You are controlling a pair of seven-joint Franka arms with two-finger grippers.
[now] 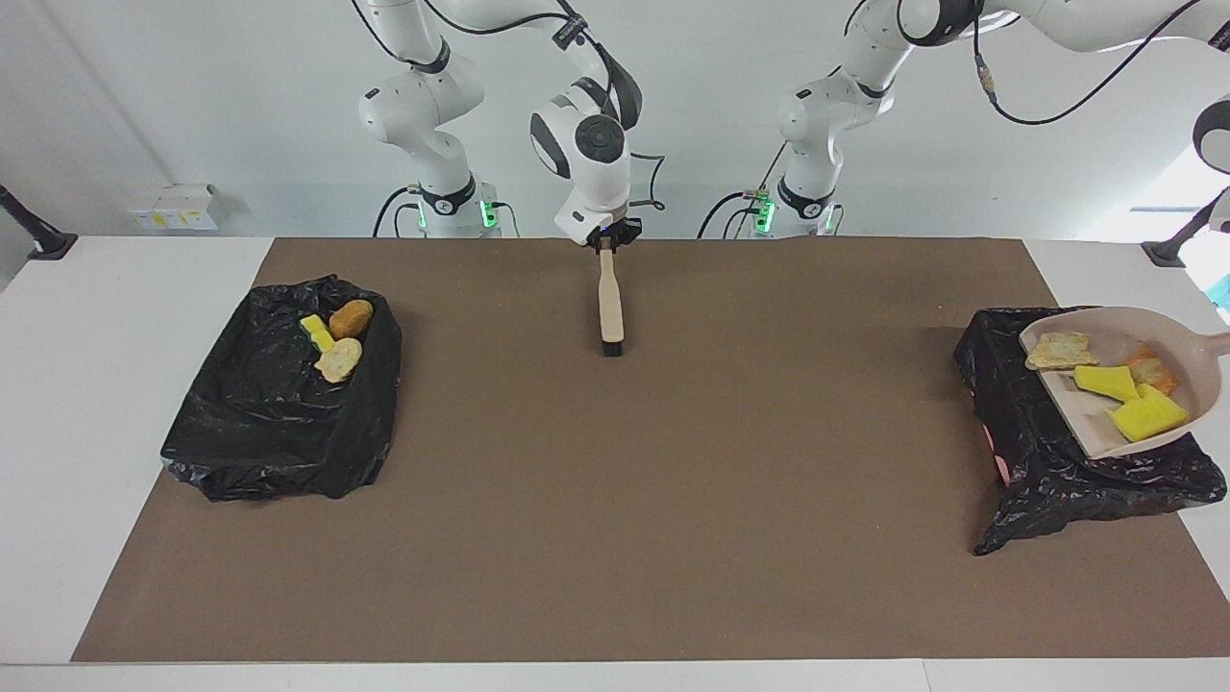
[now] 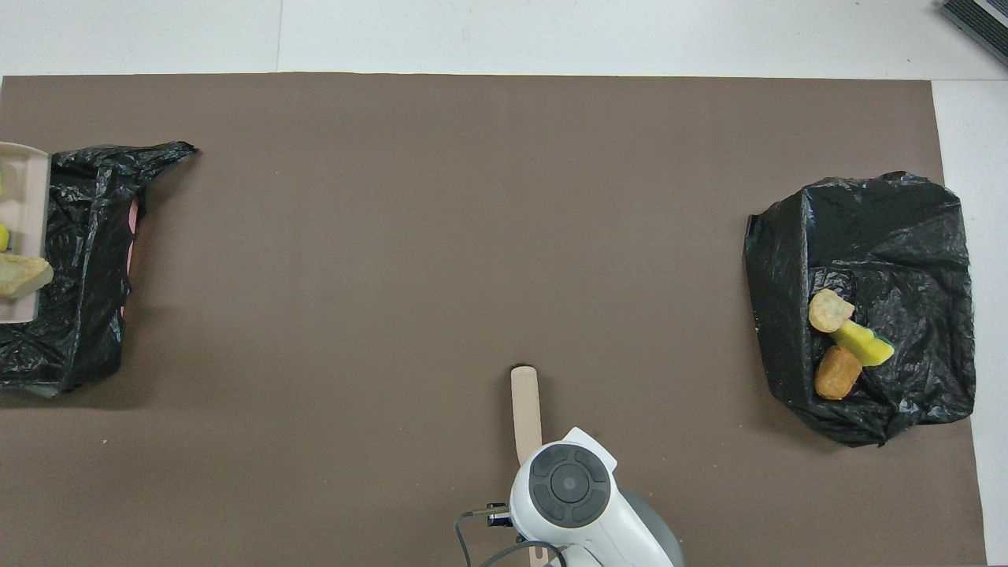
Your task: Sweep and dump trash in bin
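There are two black bins, one dustpan point(image 1: 1194, 377), one brush point(image 1: 609, 300) and seven bits of trash. Three bits point(image 1: 336, 344) lie in the bin point(image 1: 279, 413) at the right arm's end, well apart from the brush. Four bits point(image 1: 1115, 386) sit in the dustpan, which is up over the other bin point(image 1: 1028, 432) at the left arm's end.

The brown mat point(image 1: 673, 481) is wide and bare all around the brush.

The right gripper point(image 1: 604, 238) is at the top of the brush handle, pointing down. The brush's bristles touch the mat. I cannot tell if the gripper is holding the brush or letting go. The left gripper is out of the picture and partly open, around the dustpan handle. The dustpan handle runs off the edge toward it.
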